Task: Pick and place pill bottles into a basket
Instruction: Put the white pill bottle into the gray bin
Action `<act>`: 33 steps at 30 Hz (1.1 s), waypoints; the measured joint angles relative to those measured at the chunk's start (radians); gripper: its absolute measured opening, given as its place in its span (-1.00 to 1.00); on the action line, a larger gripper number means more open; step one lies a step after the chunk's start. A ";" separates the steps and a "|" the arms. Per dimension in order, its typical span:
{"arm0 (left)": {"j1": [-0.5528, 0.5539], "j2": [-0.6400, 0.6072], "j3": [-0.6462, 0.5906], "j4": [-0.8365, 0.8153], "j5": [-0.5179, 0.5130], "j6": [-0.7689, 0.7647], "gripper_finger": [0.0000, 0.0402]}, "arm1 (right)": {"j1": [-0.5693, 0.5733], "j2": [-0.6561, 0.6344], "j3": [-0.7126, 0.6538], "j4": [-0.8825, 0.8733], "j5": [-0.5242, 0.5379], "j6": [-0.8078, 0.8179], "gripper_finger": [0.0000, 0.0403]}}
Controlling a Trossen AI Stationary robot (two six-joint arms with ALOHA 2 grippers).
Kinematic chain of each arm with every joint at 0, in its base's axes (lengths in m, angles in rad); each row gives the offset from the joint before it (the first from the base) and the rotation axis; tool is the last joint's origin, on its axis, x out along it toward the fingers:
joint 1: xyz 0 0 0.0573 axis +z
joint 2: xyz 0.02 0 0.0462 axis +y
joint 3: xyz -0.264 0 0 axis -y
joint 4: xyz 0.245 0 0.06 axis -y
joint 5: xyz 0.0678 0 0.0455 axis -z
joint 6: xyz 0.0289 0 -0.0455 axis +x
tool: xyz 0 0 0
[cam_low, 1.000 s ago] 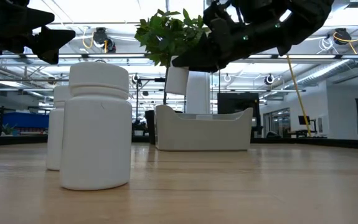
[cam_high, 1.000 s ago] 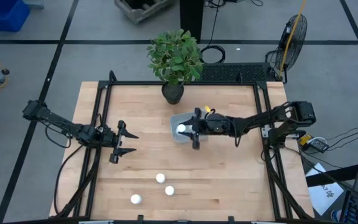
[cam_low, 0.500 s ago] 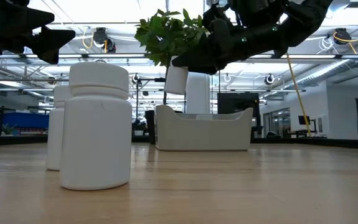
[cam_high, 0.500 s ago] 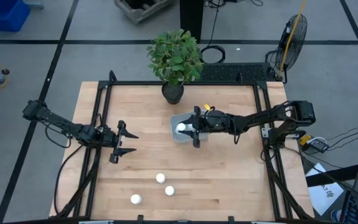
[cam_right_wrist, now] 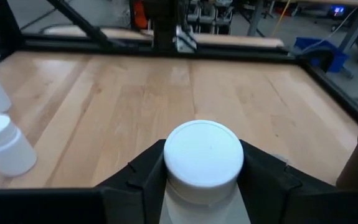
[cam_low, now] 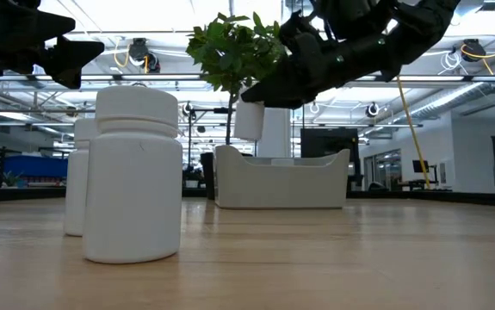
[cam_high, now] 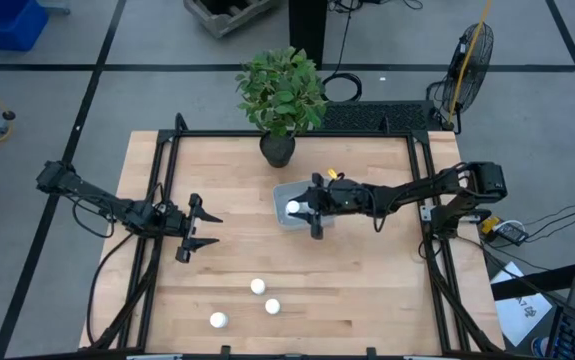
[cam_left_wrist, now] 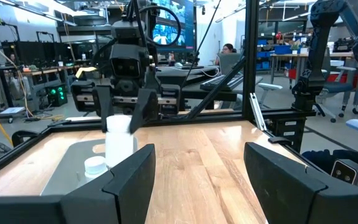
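Five pill bottles [cam_high: 257, 286], one basket [cam_high: 279, 192]

High cam looks straight down on the whole tabletop [cam_high: 367, 290]. Low cam sits at tabletop level, close to a bottle [cam_low: 133, 172]. Wrist cams face each other; all share the basket [cam_high: 282, 190].

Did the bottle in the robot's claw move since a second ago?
Yes. In the low view the pill bottle held by the right gripper sits slightly lower and further right over the basket than before.

Grey floor [cam_high: 57, 110], bright ceiling lights [cam_low: 144, 13]
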 joint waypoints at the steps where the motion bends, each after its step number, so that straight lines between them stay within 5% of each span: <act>1: 0.000 0.000 0.000 0.000 0.000 0.000 0.25 | 0.000 0.000 0.000 -0.014 0.000 0.000 -0.21; 33: 0.000 0.000 0.000 0.000 0.000 0.000 0.25 | -0.080 0.216 0.000 0.140 0.053 0.135 -0.21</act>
